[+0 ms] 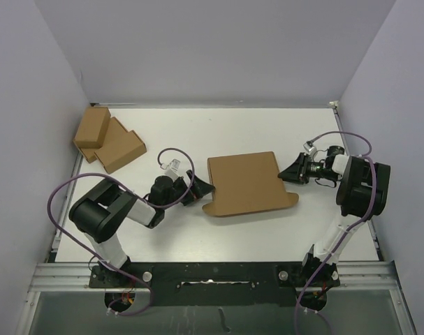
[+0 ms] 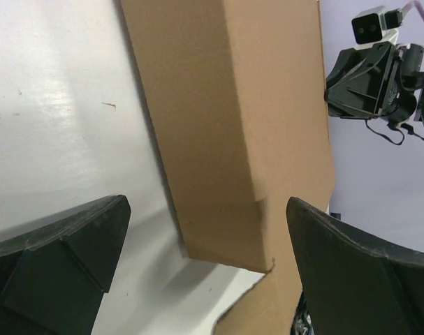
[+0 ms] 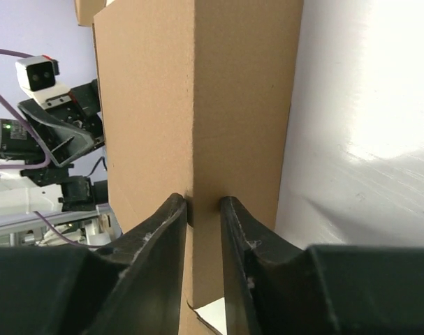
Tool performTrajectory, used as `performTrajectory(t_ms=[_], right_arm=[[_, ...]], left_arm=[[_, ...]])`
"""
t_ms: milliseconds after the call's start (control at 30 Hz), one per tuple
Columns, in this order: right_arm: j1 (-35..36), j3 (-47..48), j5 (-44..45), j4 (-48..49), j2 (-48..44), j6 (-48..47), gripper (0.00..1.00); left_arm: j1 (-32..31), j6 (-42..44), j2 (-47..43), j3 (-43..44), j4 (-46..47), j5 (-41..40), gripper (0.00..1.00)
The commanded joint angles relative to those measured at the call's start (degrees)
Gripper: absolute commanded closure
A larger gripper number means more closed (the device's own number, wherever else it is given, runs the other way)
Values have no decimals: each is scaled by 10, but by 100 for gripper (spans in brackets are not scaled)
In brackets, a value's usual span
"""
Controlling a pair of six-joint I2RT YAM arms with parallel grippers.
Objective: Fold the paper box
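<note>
Overhead and wrist views of a white worktop (image 1: 267,132) enclosed by pale lilac walls (image 1: 218,49). Three smaller brown cardboard boxes (image 1: 121,148), all closed and touching one another, lie in the far-left corner, well apart from the tips of both arms. The paper box (image 1: 245,183), a shallow rectangular mailer of plain brown cardboard and the largest piece in view, lies flat at the centre of the worktop between the two arms. Its top face is closed, so its inside is hidden. A rounded flap (image 1: 212,209) juts from its near-left corner and a second flap (image 1: 290,199) from its near-right corner. The left end effector (image 2: 208,206) sits just beside the box's left side, jaws spread wide and holding nothing; in the left wrist view the box's near-left corner is framed between them. The right end effector (image 3: 198,206) meets the box's right side. Its jaws stand only a narrow slit apart, in line with a folded edge of the cardboard, and whether they pinch it cannot be told.
</note>
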Motion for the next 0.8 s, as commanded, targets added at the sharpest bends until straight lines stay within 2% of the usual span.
performTrajectory(t_ms=[0,333,567,667,767], right_arm=[[-19,12,29,-7,34,-7,80],[-24,12,36,-10,48,-7,83],[-24,12,38,-9,53,-7,84],[-24,12,38,-10,54,-8,84],[-24,12,38,-12,53,-10,84]], left_arm=[[-1,-12,32,6,69,-1,2],[-19,-45,54,12,143,-9,2],[-37,-61,88,37,161,-11,2],[-49,-75,111,45,187,-21,11],[-55,-92,128,44,226,-33,31]])
